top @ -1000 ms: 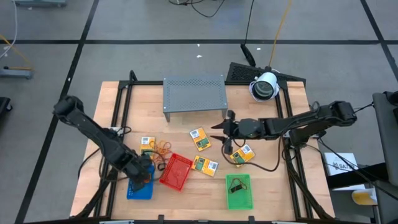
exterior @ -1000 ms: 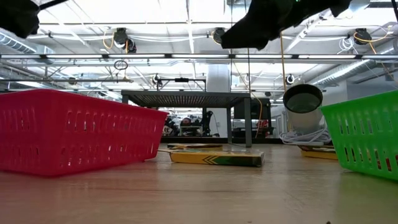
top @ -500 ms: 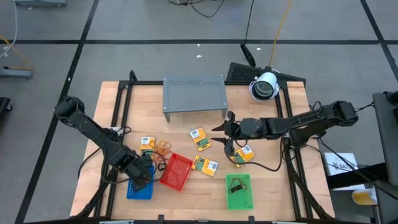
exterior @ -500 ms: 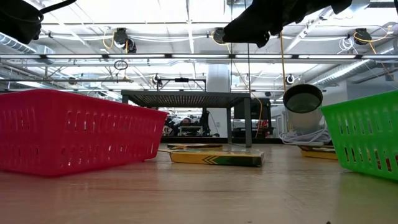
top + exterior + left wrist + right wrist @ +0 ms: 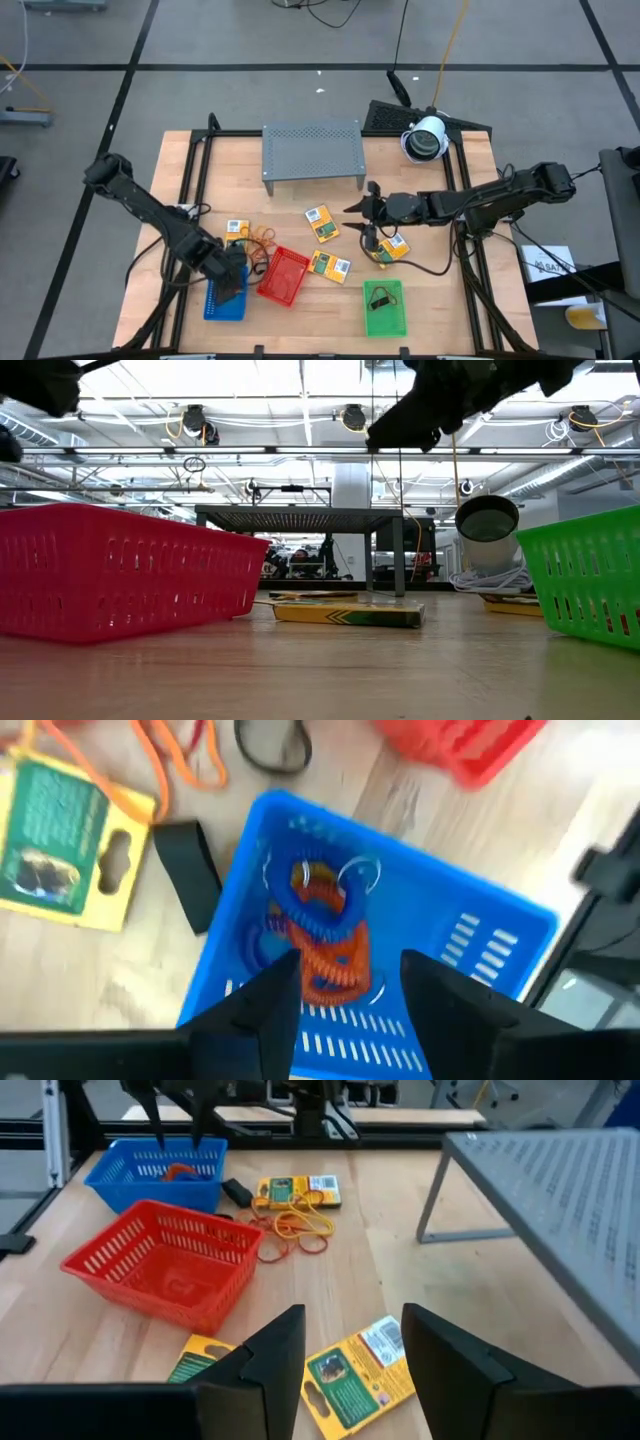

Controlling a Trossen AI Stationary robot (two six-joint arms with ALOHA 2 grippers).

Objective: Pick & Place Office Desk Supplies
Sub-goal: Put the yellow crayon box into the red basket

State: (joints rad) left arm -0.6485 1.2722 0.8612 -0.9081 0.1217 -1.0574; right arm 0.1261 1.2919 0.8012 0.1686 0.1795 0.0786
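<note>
High view: your left tool [image 5: 229,281] hangs over the blue tray [image 5: 224,302]; your right tool [image 5: 366,222] hovers between two yellow packets [image 5: 321,223].

Left wrist view: fingers [image 5: 262,1005] parted, empty, directly above coiled bands [image 5: 325,935] in the tray.

Right wrist view: fingers [image 5: 277,1355] apart, a packet [image 5: 358,1376] on the surface between them.

Grey floor [image 5: 230,40] around the wooden table [image 5: 430,300], crossed by dark lines, with loose cables [image 5: 330,12] trailing at the far side. Overhead in the low view, white ceiling beams [image 5: 250,452], ducts and hanging lamps [image 5: 194,420], brightly lit from above. Beyond the table's far edge, a white pillar [image 5: 352,485] and dim workshop clutter under the grey perforated rack [image 5: 300,518]. Black frame rails [image 5: 195,180] along the table's sides. White paper [image 5: 548,265] on a surface past the right side.
</note>
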